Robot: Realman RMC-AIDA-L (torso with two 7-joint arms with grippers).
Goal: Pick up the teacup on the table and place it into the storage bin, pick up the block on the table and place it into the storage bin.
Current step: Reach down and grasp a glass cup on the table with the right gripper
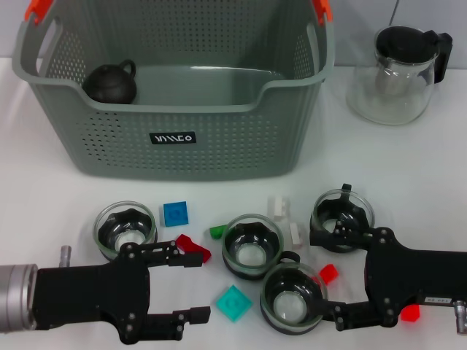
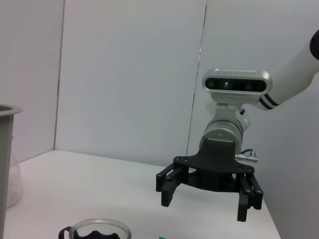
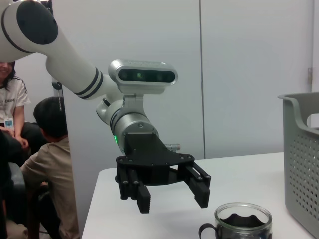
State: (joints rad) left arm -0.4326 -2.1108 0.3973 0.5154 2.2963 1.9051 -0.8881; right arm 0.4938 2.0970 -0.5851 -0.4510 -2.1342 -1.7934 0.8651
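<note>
Hardly begun, judging by the layout. Inside the storage bin (image 1: 175, 138), at the back of the worktop (image 1: 408, 168): only a dark teapot (image 1: 111, 82), no teacup and no block visible. Still out on the worktop in front of the bin: four glass teacups, namely a far-left teacup (image 1: 126, 230), a middle teacup (image 1: 252, 246), a front teacup (image 1: 293, 297) and a right teacup (image 1: 341, 213). Scattered among them: a blue block (image 1: 175, 213), a teal block (image 1: 233, 302), a red block (image 1: 193, 248), a small green block (image 1: 217, 232), white blocks (image 1: 281, 211) and more red pieces near the right arm. Off to the bin's right, a glass jug (image 1: 398, 73), not part of the job.

Left pincer (image 1: 191, 288) low at the near left, spread wide, holding nothing, just beside the red and teal blocks. Right pincer (image 1: 321, 273) likewise spread wide and empty, with the front teacup below its near fingertip. Probably about to start on that teacup; both placements left to do.
</note>
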